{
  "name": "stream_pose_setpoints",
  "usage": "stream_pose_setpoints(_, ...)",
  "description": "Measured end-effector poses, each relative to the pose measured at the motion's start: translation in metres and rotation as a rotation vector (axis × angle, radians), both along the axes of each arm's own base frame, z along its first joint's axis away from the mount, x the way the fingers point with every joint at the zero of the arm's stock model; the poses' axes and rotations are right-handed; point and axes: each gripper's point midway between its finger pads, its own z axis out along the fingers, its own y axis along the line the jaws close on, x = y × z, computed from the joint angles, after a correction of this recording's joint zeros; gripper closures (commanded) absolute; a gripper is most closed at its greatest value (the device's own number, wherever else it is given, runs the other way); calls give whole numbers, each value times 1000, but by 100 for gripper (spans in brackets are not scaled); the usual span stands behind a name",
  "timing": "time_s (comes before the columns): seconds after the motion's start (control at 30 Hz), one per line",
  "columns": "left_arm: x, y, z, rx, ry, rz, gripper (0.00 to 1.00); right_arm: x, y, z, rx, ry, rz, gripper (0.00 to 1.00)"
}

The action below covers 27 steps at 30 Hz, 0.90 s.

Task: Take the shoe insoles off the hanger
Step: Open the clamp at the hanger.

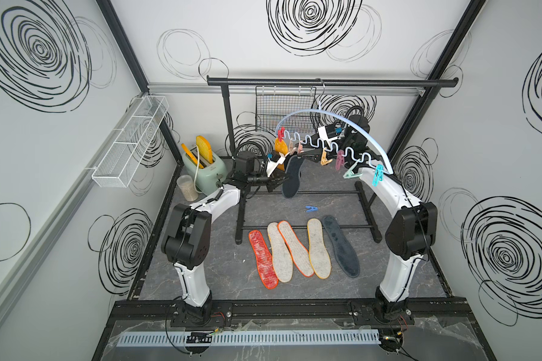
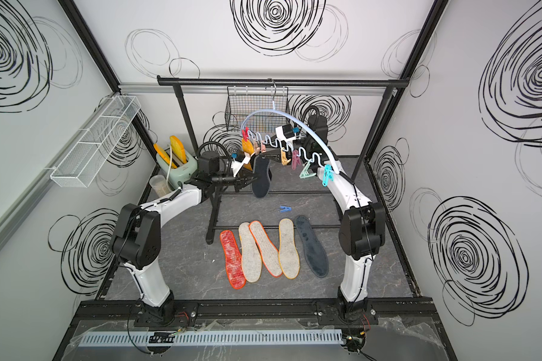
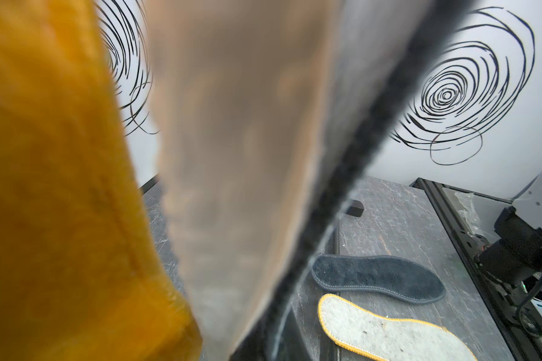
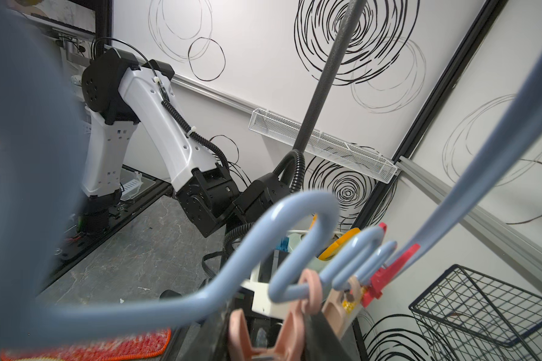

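Well to the left of the left pincer (image 1: 283, 179), a mint-green toaster (image 1: 205, 170) is seen with two yellow foot-shaped pieces in it. The left pincer is closed on the edge of a dark grey foot-shaped insole (image 1: 291, 183), whose top reaches the pegs of the pale-blue curved plastic hanger (image 4: 307, 200). Just behind that pincer a yellow-orange insole (image 1: 279, 147) is hung.

Up and to the right, the right pincer (image 1: 305, 153) is placed around a pink plastic peg (image 4: 294, 312); whether the peg is squeezed cannot be told. The hanger's wavy bar is stretched across that wrist's view.

Below both pincers, five insoles are laid on the dark marbled tabletop (image 1: 201, 281): a red-orange mesh insole (image 1: 263, 259), three off-white felt insoles and a dark grey flat insole (image 1: 340, 247). A small blue peg (image 1: 309, 208) is seen between these and the pincers.
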Motion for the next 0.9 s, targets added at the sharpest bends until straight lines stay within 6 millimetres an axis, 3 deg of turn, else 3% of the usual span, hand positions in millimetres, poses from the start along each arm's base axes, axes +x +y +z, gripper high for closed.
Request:
stream_pose_setpoints(0.07,0,0,-4,6,14,3,100,0,0,1,2,-4,2,86)
stream_pose_setpoints(0.13,1,1,-9,14,31,8,100,-1,0,4,2,-3,4,92)
stream_pose_setpoints(0.3,3,1,-12,22,39,22,100,-2,1,5,2,3,5,93)
stream_pose_setpoints(0.4,5,3,-14,25,48,39,100,-2,1,5,2,3,5,89)
stream_pose_setpoints(0.53,-3,8,-33,32,112,73,100,-2,1,5,2,3,5,84)
stream_pose_setpoints(0.67,-19,20,-56,54,206,137,100,-1,1,5,1,6,1,64)
stream_pose_setpoints(0.73,-28,28,-63,62,243,178,100,0,2,4,-2,20,-3,41)
stream_pose_setpoints(0.9,-47,42,-54,45,252,253,100,2,2,2,-1,20,-18,25)
